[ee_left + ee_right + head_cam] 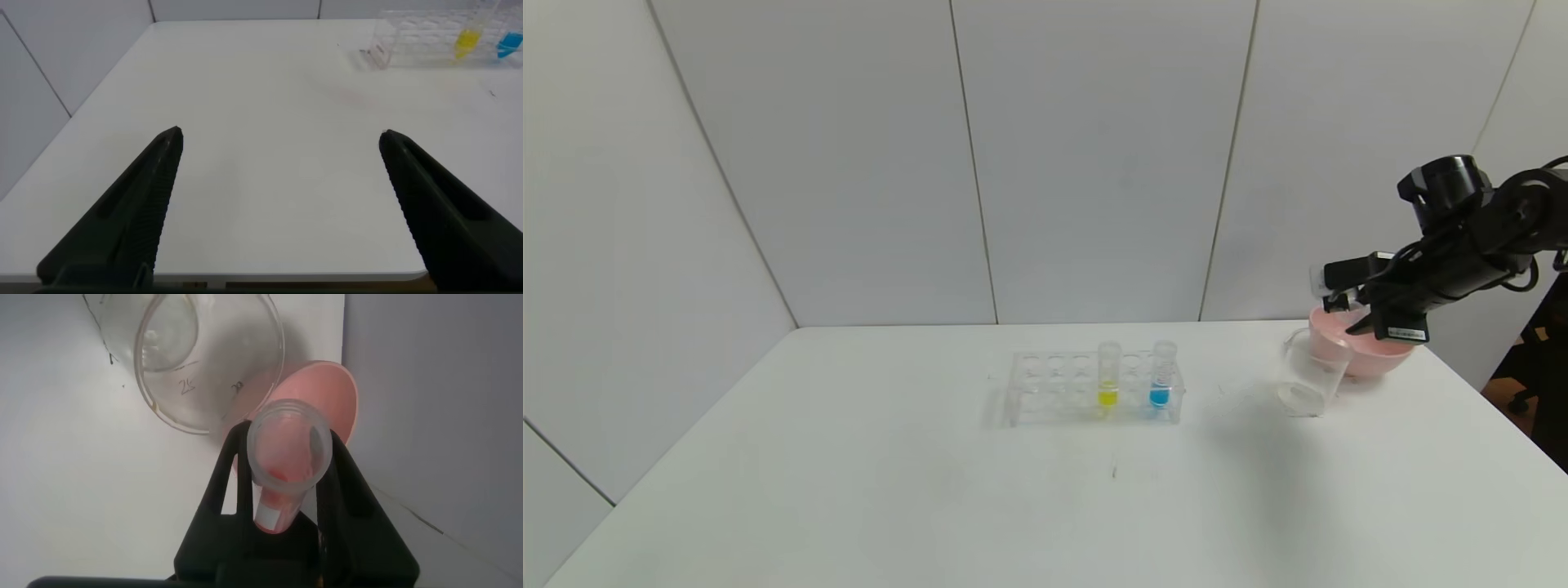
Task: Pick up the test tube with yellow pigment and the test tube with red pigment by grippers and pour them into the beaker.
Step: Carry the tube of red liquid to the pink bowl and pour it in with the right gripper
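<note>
My right gripper (288,498), clamped on the red tube (288,457), hangs above the pink bowl; the yellow tube (1108,374) waits at nine o'clock, left gripper (278,155) open.

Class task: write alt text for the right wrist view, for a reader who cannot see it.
The right end effector is shut on a clear test tube with a trace of red pigment, its open mouth facing the camera. Beyond it, a clear beaker stands on the white table, with a pink bowl beside it.
</note>
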